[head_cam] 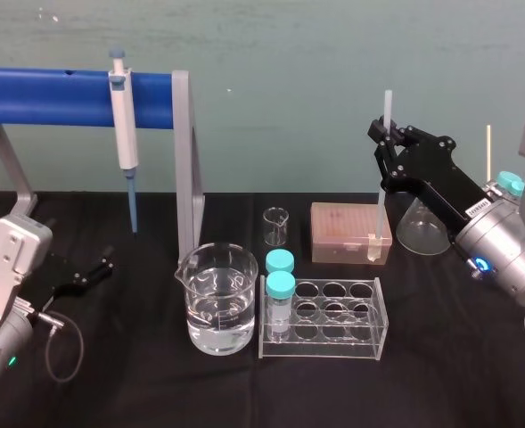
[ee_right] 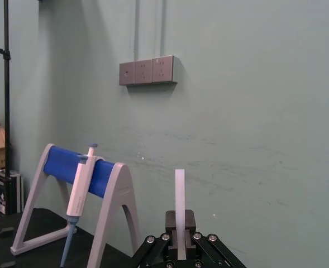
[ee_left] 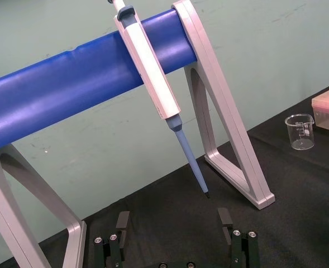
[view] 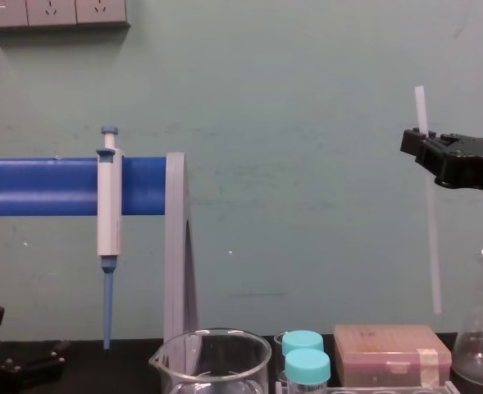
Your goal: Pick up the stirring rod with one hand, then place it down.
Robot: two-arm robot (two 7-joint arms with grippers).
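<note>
Black table [head_cam: 458,357], green wall behind. Right gripper [head_cam: 387,134] raised above box [head_cam: 342,227], jaws pinching rod [view: 431,238] near its top end. Rod near-upright in air, lower end hanging close above box's right end. Left gripper [ee_left: 173,223] well left of box, low over table, fingers spread, empty.

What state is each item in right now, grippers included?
stirring rod: upright, held above the table, clamped near its top.
right gripper: shut on the stirring rod, raised.
left gripper: open, low at the table's left.
pipette: hanging on the blue stand.
large beaker: part-filled with clear liquid.
small beaker: empty, upright.
two vials: capped, standing in the rack.
</note>
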